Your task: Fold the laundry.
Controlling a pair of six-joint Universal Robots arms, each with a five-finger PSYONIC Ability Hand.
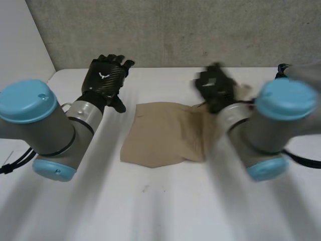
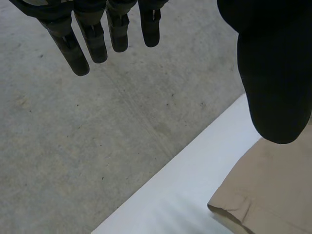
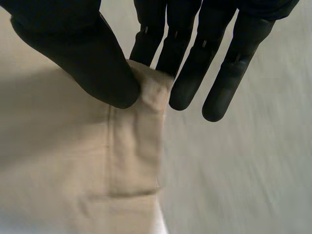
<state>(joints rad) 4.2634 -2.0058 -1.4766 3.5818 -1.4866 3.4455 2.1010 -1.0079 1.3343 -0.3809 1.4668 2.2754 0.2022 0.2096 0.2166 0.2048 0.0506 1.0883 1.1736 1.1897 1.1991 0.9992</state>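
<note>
Tan cloth (image 1: 165,133) spread mid-counter (image 1: 150,206). Right hand (image 3: 83,58) at cloth's far right corner: thumb presses hemmed edge against fingers (image 3: 187,87), pinch closed on fabric. Left hand (image 2: 273,73) hovers over counter's far left, apart from cloth, fingers straight, spread from thumb, holding nothing. Left wrist view adds grey concrete surface (image 2: 97,136) beyond counter edge and a folded hem at cloth's corner.

Soft, even light; the white table (image 1: 165,216) is bright.
</note>
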